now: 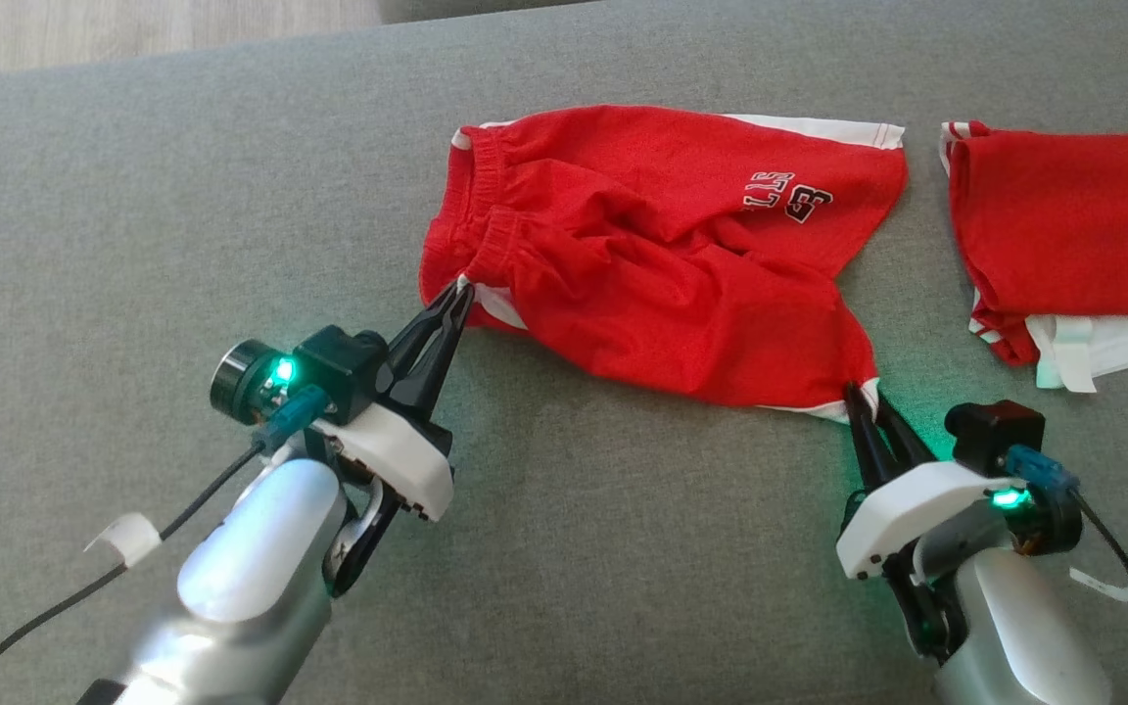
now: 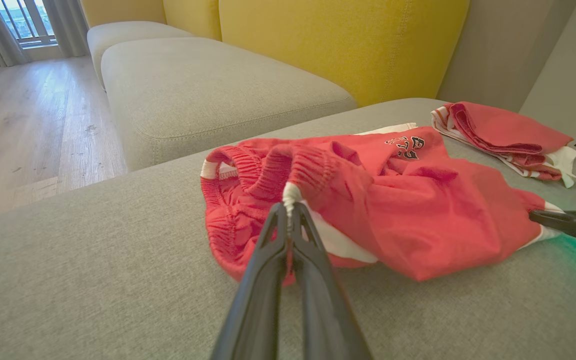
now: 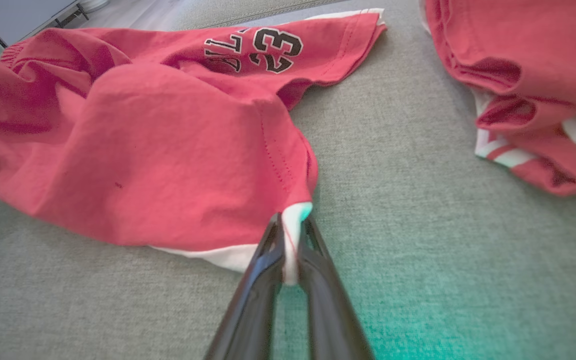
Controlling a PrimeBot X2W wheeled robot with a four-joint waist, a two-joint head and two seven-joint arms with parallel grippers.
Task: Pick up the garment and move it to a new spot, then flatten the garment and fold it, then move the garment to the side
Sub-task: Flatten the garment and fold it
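Note:
The garment (image 1: 652, 255) is a pair of red shorts with white side stripes and a black number print, lying rumpled on the grey cushion (image 1: 182, 215). My left gripper (image 1: 462, 290) is shut on the white stripe at the waistband's near corner, seen close up in the left wrist view (image 2: 290, 210). My right gripper (image 1: 863, 395) pinches the white hem corner of the near leg, and the right wrist view shows the cloth (image 3: 158, 145) squeezed between its fingers (image 3: 290, 235). In the left wrist view the shorts (image 2: 398, 200) bulge up between both grips.
A second red and white garment (image 1: 1063, 245) lies folded at the right edge of the cushion, close to the shorts' far leg. Wooden floor (image 2: 28, 120) and a yellow-backed sofa (image 2: 318, 45) lie beyond the cushion. Open grey cushion stretches to the left and front.

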